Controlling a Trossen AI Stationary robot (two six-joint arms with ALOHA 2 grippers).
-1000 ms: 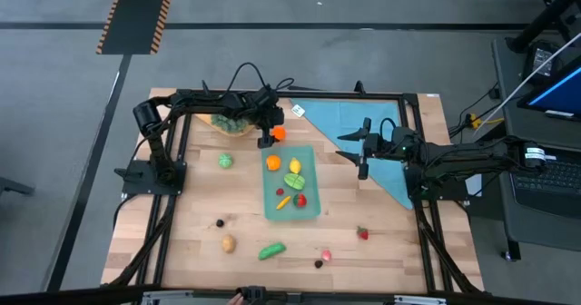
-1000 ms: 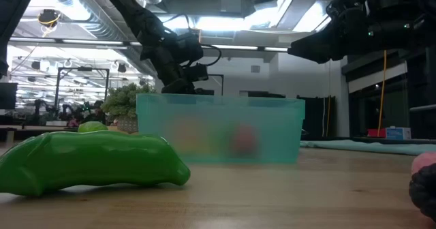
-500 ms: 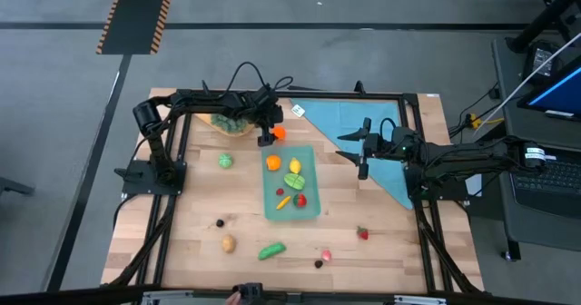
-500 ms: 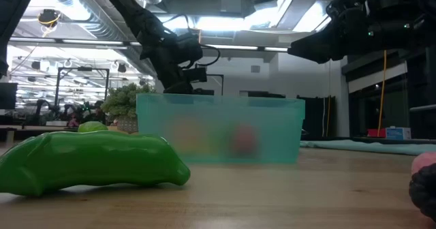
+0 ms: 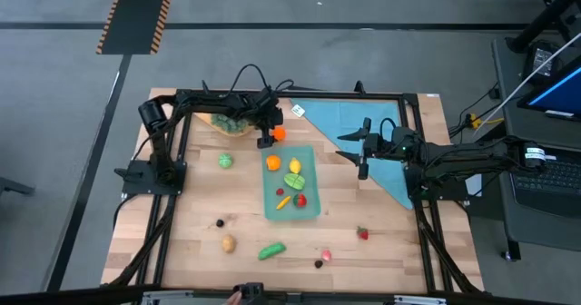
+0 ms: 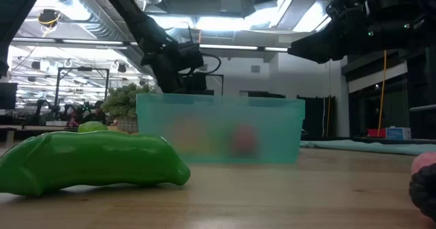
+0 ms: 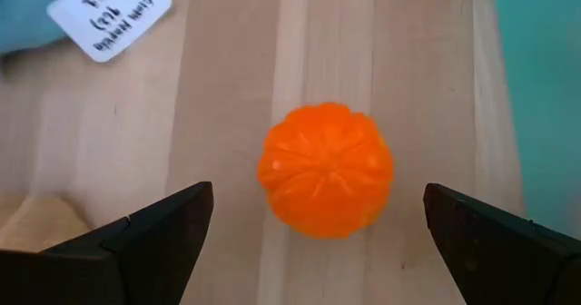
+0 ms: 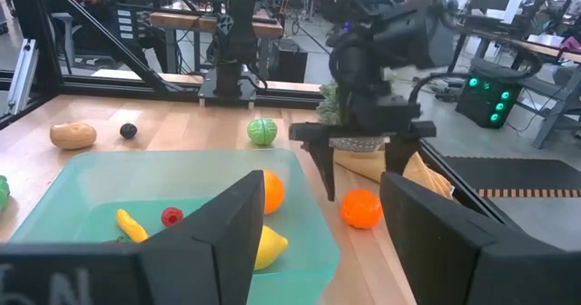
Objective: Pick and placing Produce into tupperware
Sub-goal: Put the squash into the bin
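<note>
Wood-slat table in a lab bay, grey floor around it, teal tupperware sitting near centre. Against a second ago, the left arm's elbow is shifting slightly inward while the left gripper is staying over the same spot, just off the container's 11 o'clock corner. Its fingers are spread wide, empty, straddling the orange mandarin, which is lying on bare wood between them and looks untouched. I read that as final alignment before closing, so this piece is not yet picked.

Inside the tupperware: another orange piece, a yellow lemon, a green-yellow piece, red pieces and a small orange-yellow strip. Produce outside it: green round one at 9 o'clock, green pea pod at 6 o'clock, brown potato and dark berry at 7 o'clock, strawberry at 4 o'clock, pink piece and another dark berry at 5 o'clock. So roughly half done by my count.

The right gripper is waiting at 3 o'clock of the container over the light-blue cloth, fingers partly apart, holding nothing.

Leafy green bunch is sitting at 9 o'clock of the mandarin, near the left wrist; a white label tag is lying nearby on the cloth edge. Neither is blocking the short path into the container.
</note>
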